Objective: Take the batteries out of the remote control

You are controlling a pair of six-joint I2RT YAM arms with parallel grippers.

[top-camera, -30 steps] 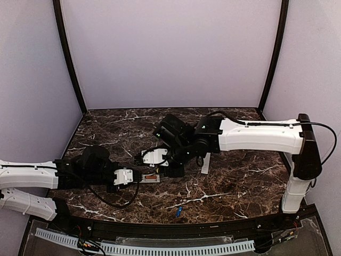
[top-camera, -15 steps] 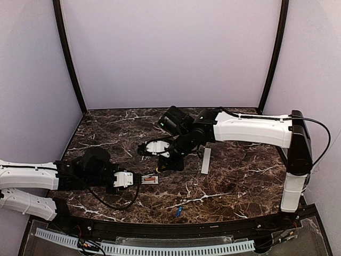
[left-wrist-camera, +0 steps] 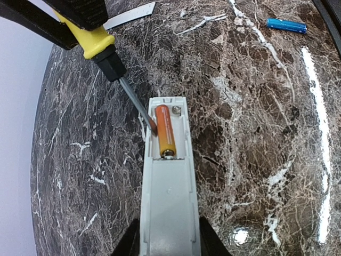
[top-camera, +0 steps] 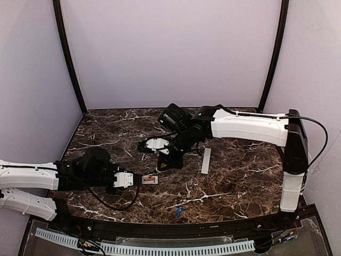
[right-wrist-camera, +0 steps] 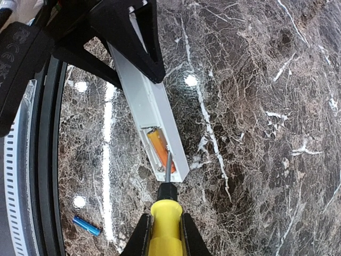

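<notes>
"What have you got hold of?"

"My right gripper [right-wrist-camera: 164, 240] is closed on the screwdriver [right-wrist-camera: 166, 210], a finger pressed to each side of its yellow handle. The shaft slopes down into the open battery bay. Its tip touches the side of the orange-red battery [left-wrist-camera: 164, 133], right at the bay's wall."

"And your left?"

"My left gripper [left-wrist-camera: 169, 242] is clamped on the remote control [left-wrist-camera: 168, 186] at its near end, one finger on each long edge. The remote lies level along the marble table [left-wrist-camera: 256, 133]; I cannot tell whether it rests on it. The bay is at the end away from my left fingers, and the orange-red cell lies lengthwise in it."

"The other cell?"

"The blue battery [left-wrist-camera: 286, 24] lies on the table well apart from the remote, towards the front edge in the top view. The white back cover [top-camera: 206, 160] lies flat on the table to the right of the screwdriver, touching nothing."
</notes>
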